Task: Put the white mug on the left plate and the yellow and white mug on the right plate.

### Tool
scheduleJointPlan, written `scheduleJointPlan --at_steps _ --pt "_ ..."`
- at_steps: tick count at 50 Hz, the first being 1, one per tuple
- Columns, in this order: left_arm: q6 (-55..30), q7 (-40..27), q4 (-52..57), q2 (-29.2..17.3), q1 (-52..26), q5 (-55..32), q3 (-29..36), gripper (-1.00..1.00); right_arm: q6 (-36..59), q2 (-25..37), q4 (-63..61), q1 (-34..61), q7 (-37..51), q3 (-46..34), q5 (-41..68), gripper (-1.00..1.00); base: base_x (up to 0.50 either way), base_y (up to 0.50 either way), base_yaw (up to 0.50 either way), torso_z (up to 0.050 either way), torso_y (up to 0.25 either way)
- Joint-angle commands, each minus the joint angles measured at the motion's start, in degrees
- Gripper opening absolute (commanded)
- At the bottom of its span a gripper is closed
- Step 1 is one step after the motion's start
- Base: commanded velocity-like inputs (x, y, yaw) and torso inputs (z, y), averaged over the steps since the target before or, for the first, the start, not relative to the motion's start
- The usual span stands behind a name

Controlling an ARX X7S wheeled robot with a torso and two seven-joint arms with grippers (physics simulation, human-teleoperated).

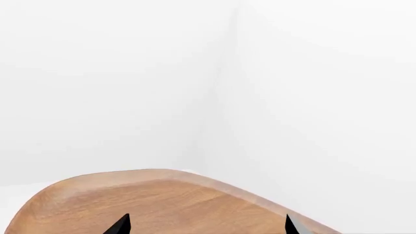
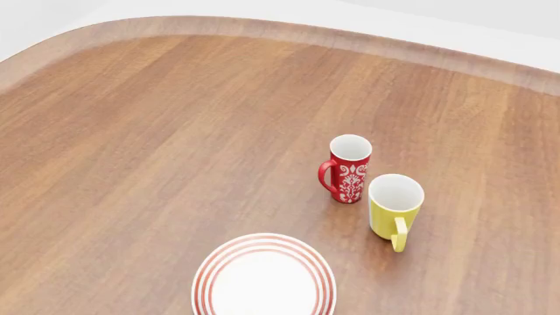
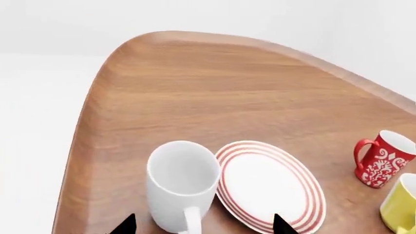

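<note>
Your right gripper (image 3: pixel 201 225) shows only two black fingertips, spread wide with nothing between them. In its wrist view, the large glossy all-white mug (image 3: pixel 182 185) stands upright on the wooden tabletop (image 3: pixel 215 83), just beside a round white plate with thin red rings (image 3: pixel 270 185); whether they touch cannot be told.

In the head view, that plate (image 2: pixel 263 277) sits at 6 o'clock. The slim yellow mug with white interior (image 2: pixel 395 207) stands at 4 o'clock, just beside a red mug with white ornament (image 2: pixel 347 168). Only one plate is visible.

Your left gripper (image 1: pixel 206 225) is likewise spread wide, holding nothing.
</note>
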Motion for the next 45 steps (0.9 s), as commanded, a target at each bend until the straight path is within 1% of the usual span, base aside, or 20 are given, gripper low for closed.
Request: scheduleJointPlan --at_steps 1,6,11,25,27,31,45 --pt "0.66 0.06 0.18 -0.2 0.77 0.24 0.22 1.0 1.76 1.35 2.67 5.01 -4.28 -2.13 1.94 1.0 0.0 0.0 0.0 0.0 0.0" --pt "-0.42 -0.75 1.24 -0.83 0.71 -1.12 -0.46 1.0 3.0 1.44 4.56 6.84 -5.23 -3.36 1.87 1.0 0.0 0.0 0.0 0.0 0.0" --pt "0.57 -0.31 0.96 -0.61 1.44 -0.64 -0.21 1.0 3.49 1.2 7.7 8.85 -6.56 -4.57 1.66 1.0 0.0 0.0 0.0 0.0 0.0" --pt "1.0 -0.44 0.78 -0.85 1.65 0.03 0.56 1.0 7.08 -1.3 14.61 16.73 -8.61 -7.35 2.16 1.0 0.0 0.0 0.0 0.0 0.0" --pt "0.69 -0.7 0.96 -1.03 1.53 -0.23 0.48 1.0 6.57 -1.87 15.54 17.24 -8.8 -7.05 2.51 1.0 0.0 0.0 0.0 0.0 0.0" --pt "1.05 -0.63 0.87 -1.05 1.77 -0.31 0.38 1.0 6.18 -3.05 18.1 19.31 -10.01 -9.13 1.54 1.0 0.0 0.0 0.0 0.0 0.0" --pt "0.52 -1.45 1.2 -1.44 1.46 -1.13 0.46 1.0 6.21 -4.6 22.54 22.28 -12.55 -13.84 -0.45 1.0 0.0 0.0 0.0 0.0 0.0"
